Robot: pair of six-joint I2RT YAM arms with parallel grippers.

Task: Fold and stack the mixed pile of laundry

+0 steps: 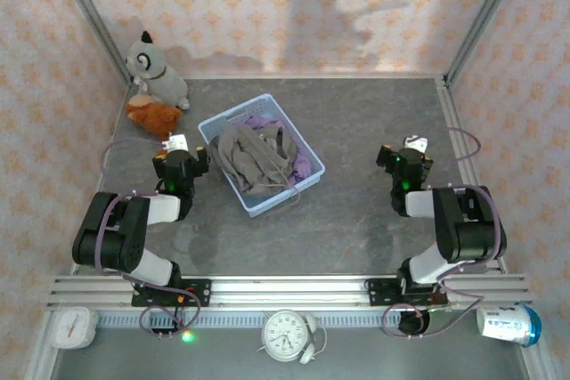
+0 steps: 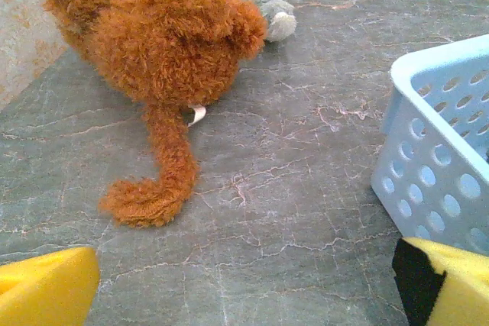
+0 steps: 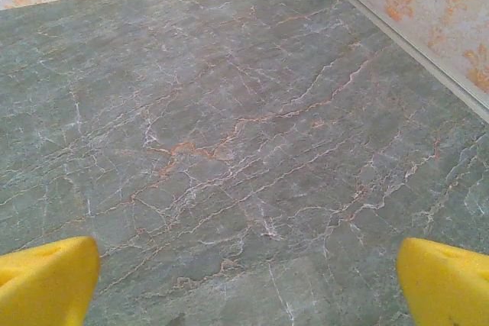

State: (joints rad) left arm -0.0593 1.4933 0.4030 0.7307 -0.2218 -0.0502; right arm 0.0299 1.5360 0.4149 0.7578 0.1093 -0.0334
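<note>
We see a crumpled taupe garment (image 1: pixel 254 162) atop soft lavender cloth (image 1: pixel 304 165) in a slatted basket (image 1: pixel 267 206). Left pincer (image 1: pixel 183 144) at nine o'clock, right pincer (image 1: pixel 411 144) at three, both gape empty.

Crumpled taupe garment (image 1: pixel 254 159) lies atop lavender garment (image 1: pixel 264 121) in basket (image 1: pixel 278 201).

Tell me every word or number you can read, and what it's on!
No text can be read.
Round white clock: dial too small to read.
White and blue container: label blurred.
Small white tag on the fluffy orange plush toy: nothing legible.
</note>
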